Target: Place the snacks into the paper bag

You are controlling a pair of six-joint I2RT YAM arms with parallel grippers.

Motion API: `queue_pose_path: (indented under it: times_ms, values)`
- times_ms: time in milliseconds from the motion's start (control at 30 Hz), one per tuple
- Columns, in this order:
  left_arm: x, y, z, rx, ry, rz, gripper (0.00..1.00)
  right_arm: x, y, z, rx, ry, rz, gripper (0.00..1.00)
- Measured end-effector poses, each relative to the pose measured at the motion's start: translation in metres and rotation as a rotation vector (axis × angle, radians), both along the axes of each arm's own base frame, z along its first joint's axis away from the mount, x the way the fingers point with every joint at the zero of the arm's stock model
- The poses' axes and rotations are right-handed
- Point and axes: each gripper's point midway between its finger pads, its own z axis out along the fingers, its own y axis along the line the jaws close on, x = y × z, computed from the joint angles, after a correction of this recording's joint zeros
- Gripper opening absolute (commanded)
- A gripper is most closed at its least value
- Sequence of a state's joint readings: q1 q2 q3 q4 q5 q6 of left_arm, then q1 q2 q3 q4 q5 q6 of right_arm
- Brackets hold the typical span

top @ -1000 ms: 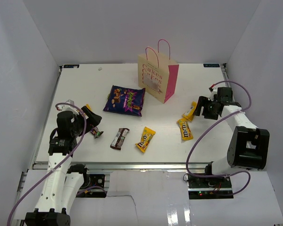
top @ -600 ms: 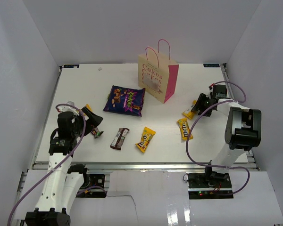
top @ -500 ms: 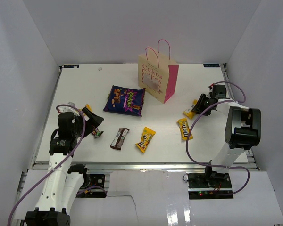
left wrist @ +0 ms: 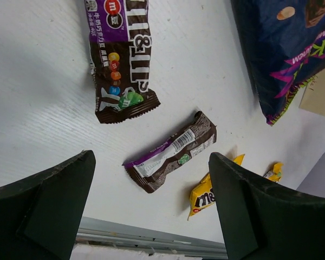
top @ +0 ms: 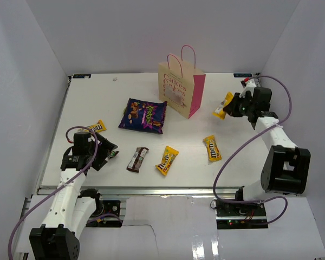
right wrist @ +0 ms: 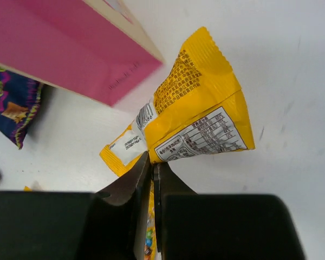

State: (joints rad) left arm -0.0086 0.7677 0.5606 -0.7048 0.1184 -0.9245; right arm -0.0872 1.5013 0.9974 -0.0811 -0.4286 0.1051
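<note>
The paper bag point(top: 179, 86) stands upright at the back centre, its pink side point(right wrist: 70, 54) close to my right gripper. My right gripper point(top: 233, 106) is shut on a yellow pack point(top: 224, 105) point(right wrist: 200, 103), held off the table just right of the bag. On the table lie the large dark purple bag point(top: 144, 115), a brown bar point(top: 137, 159) point(left wrist: 170, 153), three yellow packs point(top: 167, 160) point(top: 212, 148) and a small packet point(top: 96, 128). My left gripper point(top: 104, 154) point(left wrist: 151, 176) hangs open over a small brown-and-purple packet point(left wrist: 122, 59).
White walls close in the table on three sides. A metal rail point(top: 151, 190) runs along the near edge, just in front of my left gripper. The right arm's cable point(top: 233, 157) loops above the front-right yellow pack.
My right gripper has shut on the yellow pack and lifted it back toward the paper bag. My left arm has moved nearer the front, uncovering a yellow pack at the left.
</note>
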Motion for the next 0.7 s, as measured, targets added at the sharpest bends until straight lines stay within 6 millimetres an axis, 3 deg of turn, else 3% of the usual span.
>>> queue_pose_path:
  times_ms: [33,133,233,333,433,500,700]
  values:
    - [-0.001,0.001,-0.002,0.0,0.014,0.011,0.96,0.002,0.004,0.015,-0.016,-0.058,0.042,0.08]
    - [-0.001,0.003,-0.007,0.002,0.037,0.032,0.96,0.02,0.038,0.108,-0.11,-0.345,0.202,0.08]
    - [0.0,0.004,-0.011,0.005,0.056,0.041,0.96,0.029,0.089,0.186,-0.194,-0.596,0.342,0.08]
    - [0.0,0.005,-0.013,0.009,0.066,0.046,0.96,0.034,0.137,0.239,-0.256,-0.768,0.413,0.08]
    - [0.0,0.007,-0.014,0.016,0.069,0.051,0.96,0.049,0.167,0.262,-0.318,-0.85,0.409,0.08]
    - [0.0,0.008,-0.014,0.02,0.069,0.053,0.96,0.066,0.18,0.264,-0.361,-0.871,0.372,0.08]
    - [0.0,0.008,-0.014,0.023,0.068,0.055,0.96,0.101,0.186,0.222,-0.506,-0.805,0.268,0.08]
